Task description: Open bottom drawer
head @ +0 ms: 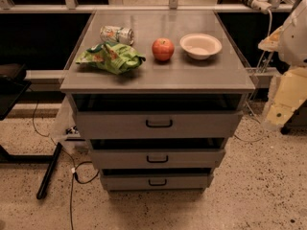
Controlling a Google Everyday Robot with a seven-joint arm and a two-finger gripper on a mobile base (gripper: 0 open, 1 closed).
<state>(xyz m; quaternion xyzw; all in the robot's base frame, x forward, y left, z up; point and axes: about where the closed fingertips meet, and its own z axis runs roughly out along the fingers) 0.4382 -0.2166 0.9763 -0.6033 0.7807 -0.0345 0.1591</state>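
Grey three-drawer cabinet (192, 73), bottom drawer (184, 181) slimmest, one apple (163, 49), one bowl (200, 45), pincer (280, 108) far right, state unclear.

Right of the cabinet (192, 73), the robot's arm (296, 32) shows a smooth, rounded white shell, with a flat tan piece jutting from the side facing the cabinet. Below it, off the cabinet's right front corner, the gripper (279, 110) appears as pale yellow, blocky, flat-sided segments.
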